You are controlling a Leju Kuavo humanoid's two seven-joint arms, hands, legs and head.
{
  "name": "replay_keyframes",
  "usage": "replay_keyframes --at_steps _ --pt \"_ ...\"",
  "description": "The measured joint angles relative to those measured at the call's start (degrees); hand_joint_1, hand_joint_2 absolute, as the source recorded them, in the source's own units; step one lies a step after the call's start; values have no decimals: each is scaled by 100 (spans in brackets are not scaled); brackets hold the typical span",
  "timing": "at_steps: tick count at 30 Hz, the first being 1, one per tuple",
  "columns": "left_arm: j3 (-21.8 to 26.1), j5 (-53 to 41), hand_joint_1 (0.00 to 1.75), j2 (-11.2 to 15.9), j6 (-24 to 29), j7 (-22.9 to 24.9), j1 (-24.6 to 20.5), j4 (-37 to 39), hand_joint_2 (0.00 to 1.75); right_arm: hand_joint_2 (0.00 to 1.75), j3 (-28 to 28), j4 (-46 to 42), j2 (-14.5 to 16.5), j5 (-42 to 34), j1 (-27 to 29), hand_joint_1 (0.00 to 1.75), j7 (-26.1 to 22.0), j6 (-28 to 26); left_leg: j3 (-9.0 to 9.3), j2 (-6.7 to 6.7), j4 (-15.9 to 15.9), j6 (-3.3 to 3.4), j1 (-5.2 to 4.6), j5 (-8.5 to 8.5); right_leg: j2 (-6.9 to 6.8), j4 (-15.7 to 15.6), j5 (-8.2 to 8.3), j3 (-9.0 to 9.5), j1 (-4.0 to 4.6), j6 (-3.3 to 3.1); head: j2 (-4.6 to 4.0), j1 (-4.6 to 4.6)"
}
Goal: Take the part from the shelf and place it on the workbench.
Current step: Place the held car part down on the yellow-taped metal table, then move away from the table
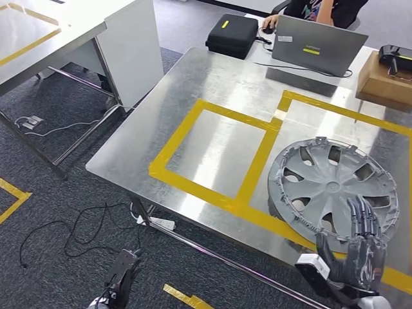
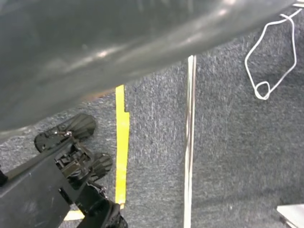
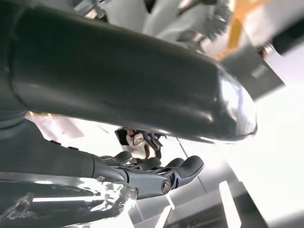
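The grey wheel cover [image 1: 333, 188] lies flat on the tabletop [image 1: 228, 77], lower right of the head view. It looks light, stiff and thin-rimmed, best taken by the rim or a spoke opening. The right hand [image 1: 360, 254] rests at its near edge, fingers [image 1: 363, 219] extended over the rim, not plainly gripping. The left hand [image 1: 120, 273] hangs low, fingers loosely apart.

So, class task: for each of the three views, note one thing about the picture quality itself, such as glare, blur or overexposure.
Head view: sharp, with soft ceiling-light reflections on the metal workbench around the hubcap. Left wrist view: the carpet is in focus, but a large dark blurred shape covers the top. Right wrist view: background blown out to white, the thumb close and soft, with a bright highlight at its tip.
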Motion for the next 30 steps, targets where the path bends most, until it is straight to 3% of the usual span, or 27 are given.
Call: replay_keyframes --at_steps 7,9,11,12,13,14,16,18,21,22,24,26,27,28,29,30 --pt "2 3 0 7 64 -14 12 0 0 0 172 -382 311 8 309 0 -122 -279 27 7 -38 36 2 13 -7 26 -39 -7 -11 21 0 4" --pt "4 29 0 4 70 -44 16 0 0 0 276 -620 488 -125 487 0 -222 -353 78 24 -115 83 25 57 -22 552 -392 -235 -19 48 0 20" --pt "7 60 0 2 56 -84 35 0 0 0 373 -782 648 -312 644 0 -359 -419 96 36 -152 108 37 80 -30 1403 -844 -612 -26 70 0 34" --pt "8 65 0 2 48 -97 53 0 0 0 412 -812 703 -353 707 0 -404 -444 91 37 -151 106 36 80 -31 1620 -895 -707 -31 78 0 34" --pt "10 66 0 2 41 -106 69 0 0 0 450 -842 755 -367 762 0 -438 -467 88 37 -150 103 38 81 -34 1624 -826 -697 -36 83 0 35" --pt "11 67 0 1 36 -112 81 0 0 0 481 -868 797 -369 803 0 -457 -481 88 37 -148 95 42 84 -42 1377 -649 -562 -45 87 0 34" --pt "13 63 0 -2 54 -135 89 0 0 0 542 -920 886 -390 849 0 -489 -499 85 33 -141 46 43 92 -63 549 -275 -94 -56 89 0 35" --pt "13 52 0 -2 126 -181 88 0 0 0 602 -958 984 -477 902 0 -545 -516 78 25 -130 -33 31 116 -55 57 -116 184 -44 47 0 28" --pt "13 46 0 1 211 -260 101 0 0 0 712 -985 1153 -727 1032 0 -688 -532 57 17 -111 -145 41 150 -30 23 -71 152 -30 -62 0 20" --pt "13 46 0 3 220 -275 108 0 0 0 754 -982 1215 -822 1064 0 -749 -532 31 17 -58 -179 50 76 -31 21 -45 125 -34 -108 0 9" --pt "13 36 0 8 233 -298 120 0 0 0 807 -944 1338 -1018 1102 0 -890 -520 -120 17 357 -232 64 -318 -46 10 24 51 -42 -204 0 -13" --pt "13 14 0 11 252 -317 138 0 0 0 808 -833 1457 -1205 1116 0 -1061 -474 -356 17 1101 -267 66 -805 -58 14 99 -52 -22 -259 0 -28" --pt "13 3 0 11 264 -323 151 0 0 0 789 -758 1517 -1273 1116 0 -1155 -440 -415 17 1380 -272 66 -927 -61 19 139 -108 -10 -269 0 -29" --pt "13 -3 0 12 277 -327 164 0 0 0 761 -687 1581 -1329 1117 0 -1250 -401 -383 17 1477 -267 66 -930 -61 26 179 -167 3 -272 0 -29" --pt "13 -9 0 13 287 -330 172 0 0 0 729 -628 1646 -1374 1118 0 -1339 -364 -245 17 1355 -251 65 -829 -60 34 217 -222 15 -269 0 -28" --pt "13 -15 0 15 301 -332 175 -1 0 0 695 -580 1715 -1414 1119 0 -1418 -330 -4 16 1036 -222 61 -670 -56 44 253 -272 26 -262 0 -29"
